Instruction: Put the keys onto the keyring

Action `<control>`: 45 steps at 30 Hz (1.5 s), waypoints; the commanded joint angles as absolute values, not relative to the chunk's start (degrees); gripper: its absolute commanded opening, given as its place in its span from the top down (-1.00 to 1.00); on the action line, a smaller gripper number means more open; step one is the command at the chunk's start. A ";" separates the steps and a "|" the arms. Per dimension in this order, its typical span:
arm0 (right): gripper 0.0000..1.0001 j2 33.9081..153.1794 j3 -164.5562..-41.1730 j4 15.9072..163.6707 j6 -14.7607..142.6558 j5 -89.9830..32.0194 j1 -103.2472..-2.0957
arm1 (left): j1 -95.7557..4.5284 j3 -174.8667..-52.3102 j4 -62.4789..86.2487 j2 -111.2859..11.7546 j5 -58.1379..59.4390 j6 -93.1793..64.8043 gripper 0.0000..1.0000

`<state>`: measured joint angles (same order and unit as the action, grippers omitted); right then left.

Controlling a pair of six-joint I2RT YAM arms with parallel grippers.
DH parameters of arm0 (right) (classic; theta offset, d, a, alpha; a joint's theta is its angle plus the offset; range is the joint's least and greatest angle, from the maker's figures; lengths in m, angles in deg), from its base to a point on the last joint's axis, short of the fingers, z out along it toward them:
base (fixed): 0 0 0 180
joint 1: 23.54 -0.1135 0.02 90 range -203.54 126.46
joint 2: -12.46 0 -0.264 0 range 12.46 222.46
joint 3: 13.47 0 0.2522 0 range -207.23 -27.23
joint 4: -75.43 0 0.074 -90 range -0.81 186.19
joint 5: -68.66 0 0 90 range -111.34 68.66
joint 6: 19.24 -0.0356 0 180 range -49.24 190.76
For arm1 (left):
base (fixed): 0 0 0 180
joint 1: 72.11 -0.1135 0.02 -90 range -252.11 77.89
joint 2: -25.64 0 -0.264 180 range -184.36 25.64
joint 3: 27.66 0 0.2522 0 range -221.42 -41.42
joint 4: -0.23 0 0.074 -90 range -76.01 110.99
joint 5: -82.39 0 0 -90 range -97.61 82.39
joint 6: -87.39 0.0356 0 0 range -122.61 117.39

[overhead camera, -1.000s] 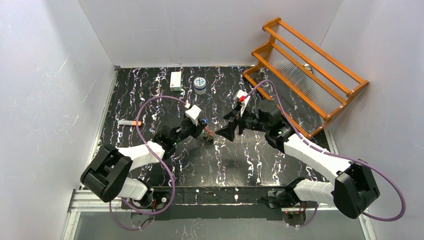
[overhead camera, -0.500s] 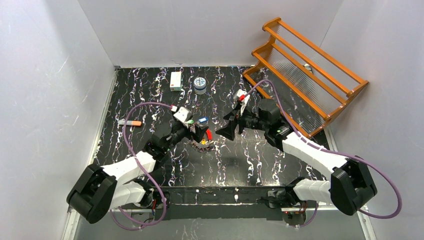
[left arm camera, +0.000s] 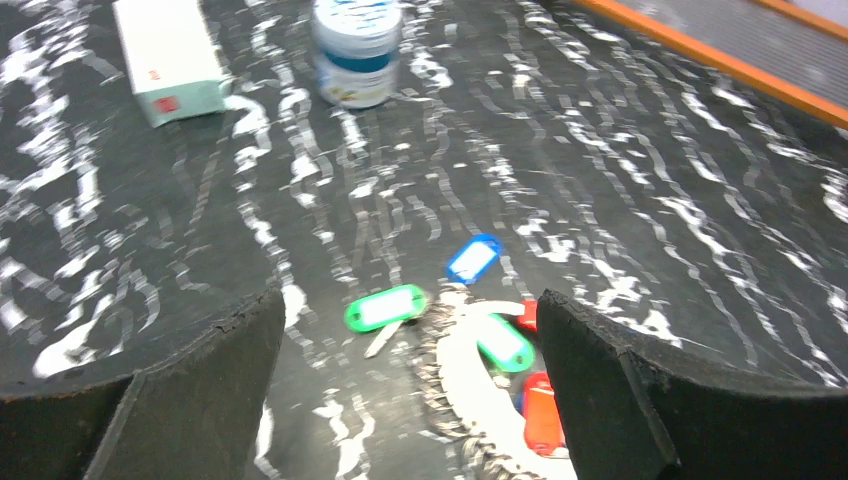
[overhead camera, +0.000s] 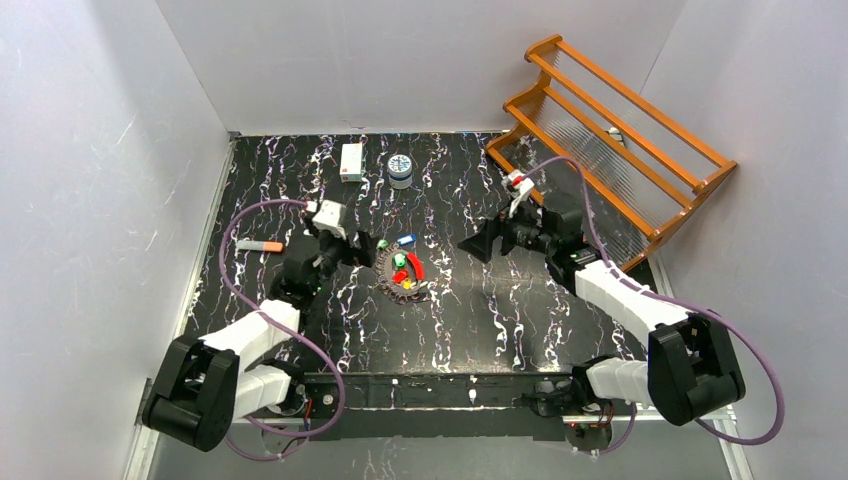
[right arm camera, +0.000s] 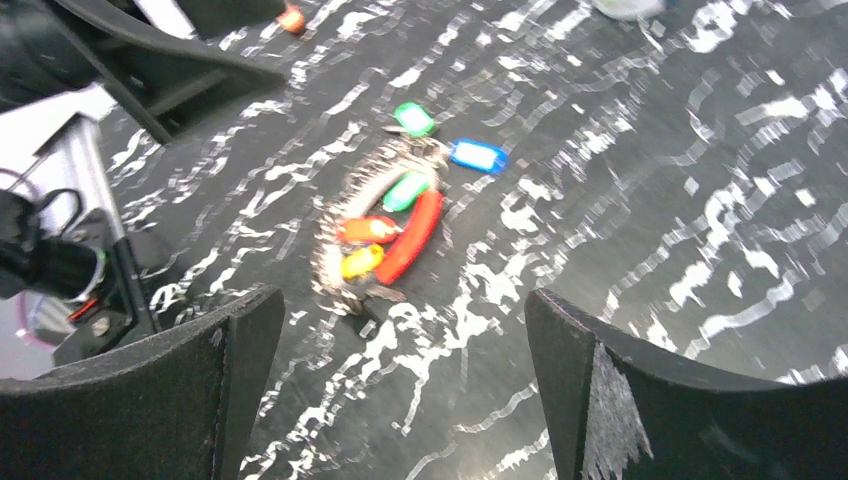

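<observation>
A fixed overhead camera, above and behind the arm bases, takes in the whole table (overhead camera: 480, 320), with the keyring (overhead camera: 402, 275) near its centre. The left wrist camera sits low and close on the keyring's (left arm camera: 465, 365) left, facing across it toward the rack (left arm camera: 700, 55). The right wrist camera looks back from the keyring's (right arm camera: 345, 195) right, just as near. All three views share the keyring.

We see a black tabletop veined with white marbling (overhead camera: 480, 320). Between the left pincer (overhead camera: 368, 250) and the right pincer (overhead camera: 475, 247), a thick brownish-grey coiled keyring (overhead camera: 398, 290) lies flat on it, strung with small keys tagged red, blue, green and yellow (overhead camera: 410, 266). Beyond the left pincer stand a small white rectangular box (overhead camera: 351, 161) and a squat round blue-and-white jar (overhead camera: 400, 170). On that pincer's outer side lies a short pale marker with an orange end (overhead camera: 260, 245). An orange wooden slatted rack (overhead camera: 620, 140) sits past the right pincer.
</observation>
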<state>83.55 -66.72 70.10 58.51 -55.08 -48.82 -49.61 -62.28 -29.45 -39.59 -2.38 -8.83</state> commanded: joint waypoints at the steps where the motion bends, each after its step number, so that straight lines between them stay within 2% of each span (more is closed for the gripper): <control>1: -0.97 82.94 -63.93 69.06 57.24 -50.44 -43.71 | -56.59 -60.74 -25.53 -36.75 -5.56 -10.38 -0.92; 7: -0.97 82.56 -62.40 72.23 61.93 -40.95 -38.97 | -64.35 -60.97 -20.95 -36.39 -9.93 -10.17 -0.97; 14: -0.97 80.61 -58.66 69.30 67.56 -25.32 -38.75 | -66.14 -60.78 -21.77 -39.89 -18.62 -7.85 -0.97; 22: -0.97 80.67 -47.79 53.44 69.81 -7.00 -38.68 | -66.14 -56.85 -37.22 -48.18 -20.00 -3.86 -0.97; 30: -0.97 89.07 -41.34 34.27 70.67 -3.65 -38.53 | -66.14 -58.62 -48.02 -63.37 -19.73 -2.87 -0.97; 34: -0.97 93.03 -40.50 28.48 72.12 -1.83 -38.05 | -66.01 -54.19 -62.89 -70.92 -15.06 0.80 -0.97; 40: -0.97 94.90 -40.36 25.13 74.16 -2.40 -36.53 | -65.88 -53.85 -61.73 -70.13 -15.18 0.73 -0.97; 45: -0.97 99.46 -38.18 16.43 71.25 -4.96 -31.10 | -65.87 -53.92 -61.60 -70.18 -15.11 0.73 -0.97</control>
<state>96.38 -39.74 26.93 72.43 -4.11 -35.03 -65.89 -54.17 -59.29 -70.28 -15.29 -0.24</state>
